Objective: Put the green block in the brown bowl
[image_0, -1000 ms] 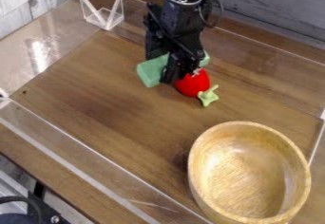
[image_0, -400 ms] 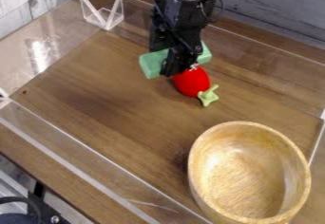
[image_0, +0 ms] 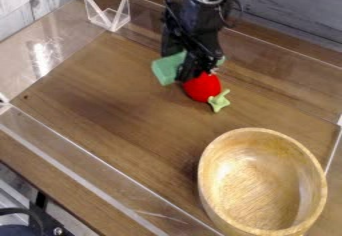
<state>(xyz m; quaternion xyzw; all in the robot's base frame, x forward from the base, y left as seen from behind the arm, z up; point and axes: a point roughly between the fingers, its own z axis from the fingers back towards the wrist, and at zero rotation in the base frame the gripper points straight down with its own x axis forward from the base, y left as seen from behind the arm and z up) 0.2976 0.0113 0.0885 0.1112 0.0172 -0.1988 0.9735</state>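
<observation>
Gripper [image_0: 193, 56], clamped on the green block [image_0: 168, 68] beside the red toy [image_0: 203, 87], could drag that toy along if it swings low toward the brown bowl [image_0: 262, 183].

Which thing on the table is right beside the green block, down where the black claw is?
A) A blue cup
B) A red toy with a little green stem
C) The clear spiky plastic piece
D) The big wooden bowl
B: the red toy sits right by the green block under the claw, while the wooden bowl is off nearer the camera.
</observation>
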